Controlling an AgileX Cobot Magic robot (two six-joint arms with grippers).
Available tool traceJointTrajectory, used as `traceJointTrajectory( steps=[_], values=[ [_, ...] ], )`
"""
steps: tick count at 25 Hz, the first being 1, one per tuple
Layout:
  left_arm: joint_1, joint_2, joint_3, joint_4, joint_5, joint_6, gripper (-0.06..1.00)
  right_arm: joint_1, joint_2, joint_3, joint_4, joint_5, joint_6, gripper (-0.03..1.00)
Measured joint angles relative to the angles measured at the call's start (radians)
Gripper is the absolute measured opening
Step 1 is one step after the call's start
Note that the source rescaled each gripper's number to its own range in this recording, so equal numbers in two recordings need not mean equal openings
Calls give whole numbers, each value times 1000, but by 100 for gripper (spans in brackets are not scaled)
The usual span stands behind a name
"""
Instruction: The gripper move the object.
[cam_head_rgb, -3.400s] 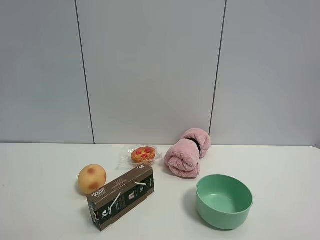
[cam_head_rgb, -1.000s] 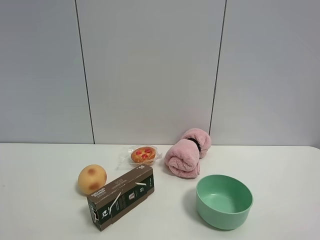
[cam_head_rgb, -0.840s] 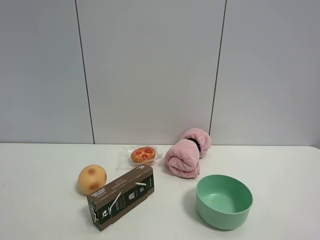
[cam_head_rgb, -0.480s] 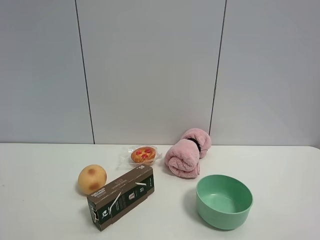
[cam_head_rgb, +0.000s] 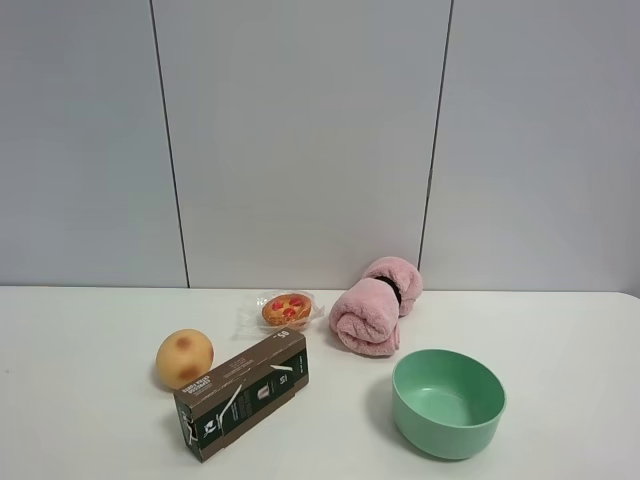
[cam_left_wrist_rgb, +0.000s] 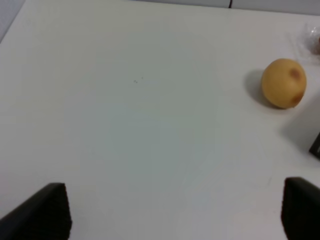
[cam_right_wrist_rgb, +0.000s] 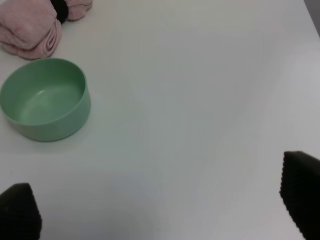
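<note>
The object, a round yellow-orange ball (cam_head_rgb: 184, 358) with reddish blotches, rests on the white table at the left, just beside a dark brown box. It also shows in the left wrist view (cam_left_wrist_rgb: 283, 83), far ahead of the left gripper (cam_left_wrist_rgb: 175, 212). That gripper's black fingertips (cam_left_wrist_rgb: 50, 212) stand wide apart, open and empty above bare table. The right gripper (cam_right_wrist_rgb: 160, 200) is open and empty too, with its fingertips (cam_right_wrist_rgb: 302, 192) at the frame's corners. Neither gripper nor arm shows in the exterior high view.
A dark brown box (cam_head_rgb: 242, 393) lies at an angle right of the ball. A wrapped tart (cam_head_rgb: 287, 309) sits behind it. A rolled pink towel (cam_head_rgb: 372, 305) lies at the back centre. A green bowl (cam_head_rgb: 447, 402) stands at the right and also shows in the right wrist view (cam_right_wrist_rgb: 45, 98).
</note>
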Motion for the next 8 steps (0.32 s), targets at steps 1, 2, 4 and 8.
traceJointTrajectory(
  steps=[1,2,4,8],
  values=[
    [0,0,0,0,0,0,85,0,0,0,0,0,0,100],
    [0,0,0,0,0,0,85,0,0,0,0,0,0,100],
    [0,0,0,0,0,1,85,0,0,0,0,0,0,100],
    [0,0,0,0,0,1,85,0,0,0,0,0,0,100]
  ],
)
